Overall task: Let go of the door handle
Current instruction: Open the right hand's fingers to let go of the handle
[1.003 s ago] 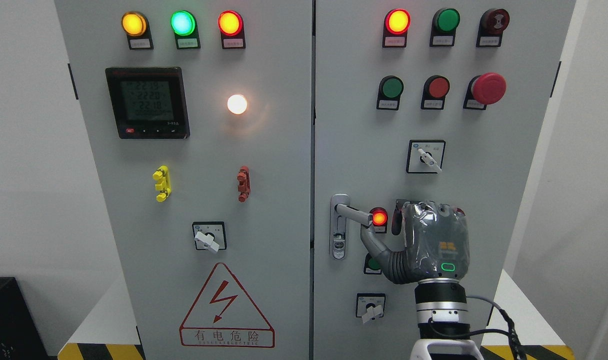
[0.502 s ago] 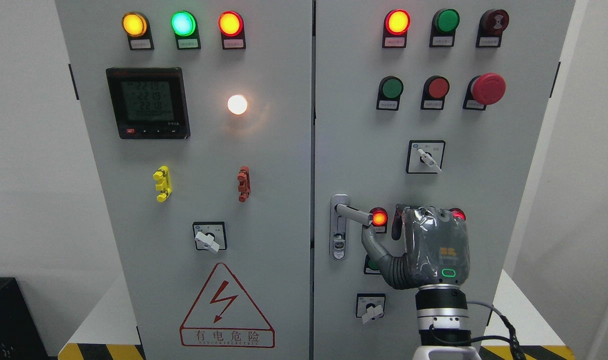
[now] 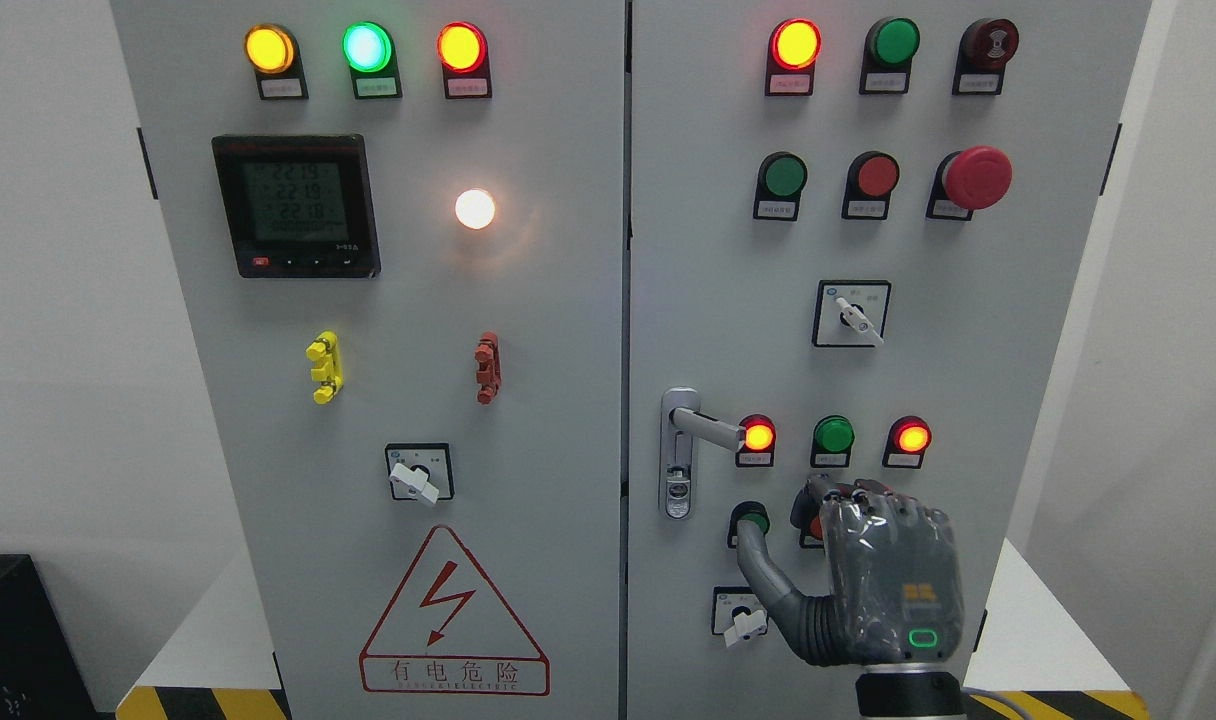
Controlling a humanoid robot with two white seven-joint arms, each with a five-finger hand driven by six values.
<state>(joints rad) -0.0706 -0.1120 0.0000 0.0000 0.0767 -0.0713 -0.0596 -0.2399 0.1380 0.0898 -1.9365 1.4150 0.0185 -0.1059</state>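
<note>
The silver door handle (image 3: 706,427) sticks out to the right from its plate (image 3: 678,455) on the right cabinet door (image 3: 728,300). My right hand (image 3: 853,555) hangs below and to the right of the handle, clear of it, with its back toward the camera. Its thumb (image 3: 763,565) points up and left, and the fingers are still mostly curled and hold nothing. The left arm is out of view.
Lit red lamps (image 3: 758,436) and a green lamp (image 3: 833,435) sit just right of the handle. A rotary switch (image 3: 740,618) lies beside my thumb. The left door (image 3: 418,350) carries a meter (image 3: 296,205), lamps and a warning triangle (image 3: 453,620). Yellow-black floor tape (image 3: 203,703) runs below.
My right hand has dropped down and slightly right, away from the handle, uncovering the green and red lamps it hid before. The handle has not moved.
</note>
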